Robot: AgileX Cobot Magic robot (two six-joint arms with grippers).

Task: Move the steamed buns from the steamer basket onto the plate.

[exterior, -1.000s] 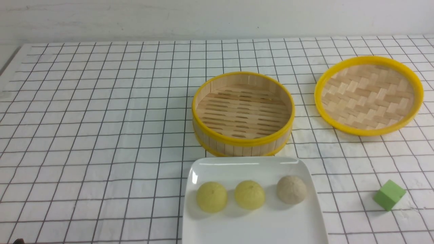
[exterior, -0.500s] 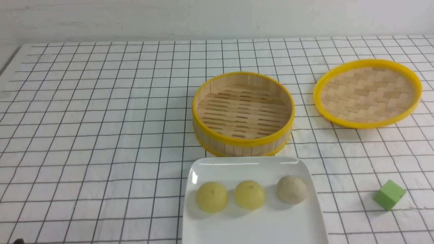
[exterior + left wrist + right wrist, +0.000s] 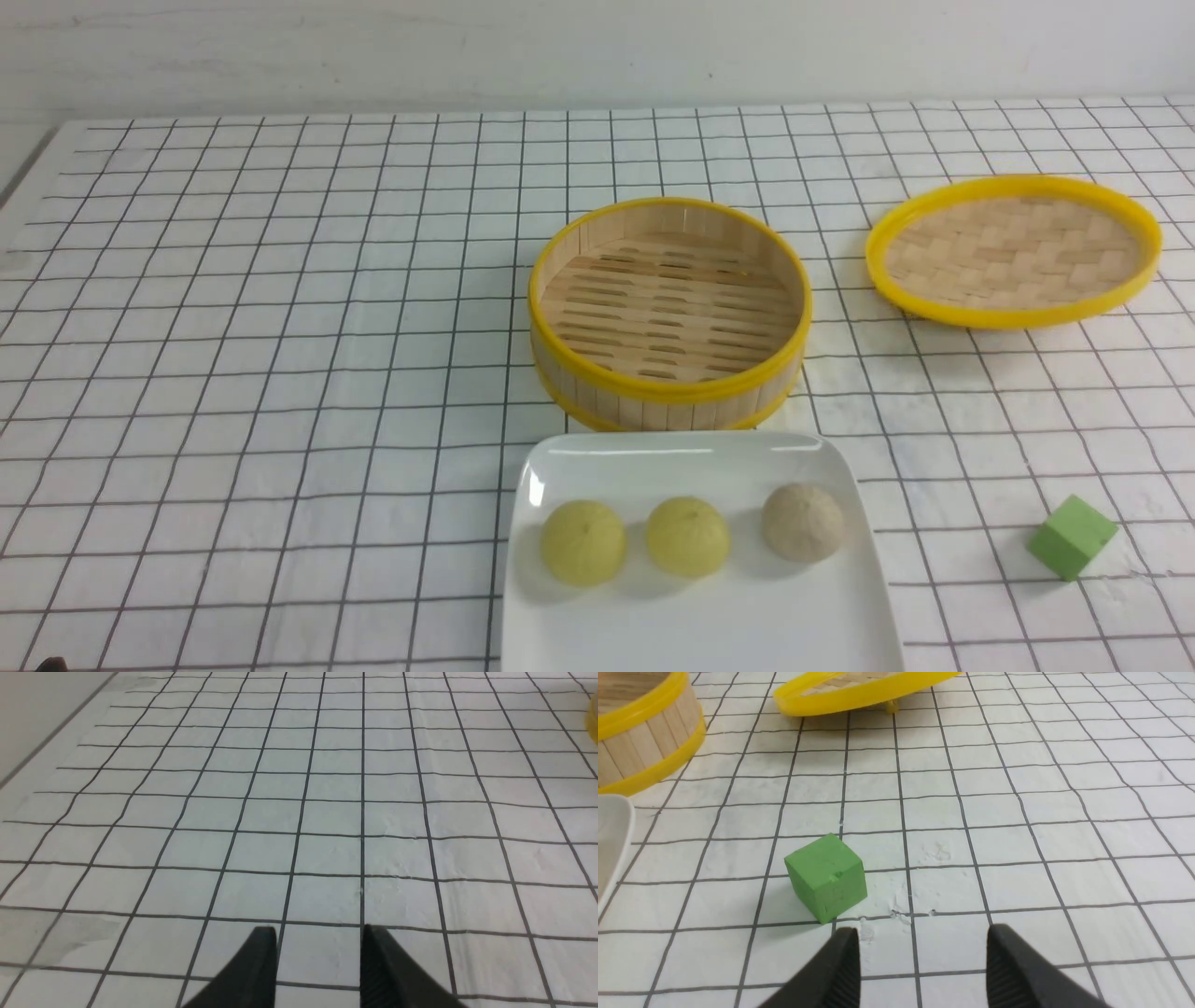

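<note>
The steamer basket (image 3: 667, 392) stands in the middle of the table with nothing on its slatted floor. In front of it, three steamed buns sit in a row on the white plate (image 3: 700, 625): a pale yellow bun (image 3: 583, 541), a second yellow bun (image 3: 687, 536) and a beige bun (image 3: 803, 523). Neither arm shows in the front view. My left gripper (image 3: 318, 929) hangs open over bare checked cloth. My right gripper (image 3: 923, 929) is open too, empty, just short of the green cube (image 3: 826, 877), with the basket (image 3: 644, 742) and plate edge (image 3: 612, 830) off to one side.
The shallow woven lid (image 3: 1013, 252) lies inside-up at the back right, also seen as a yellow rim (image 3: 859, 690) in the right wrist view. The green cube (image 3: 1072, 537) sits near the front right. A checked cloth covers the table.
The lid at the back right has tipped from lying nearly flat to a tilt, its near edge raised. Buns, plate, basket and cube have not moved.
</note>
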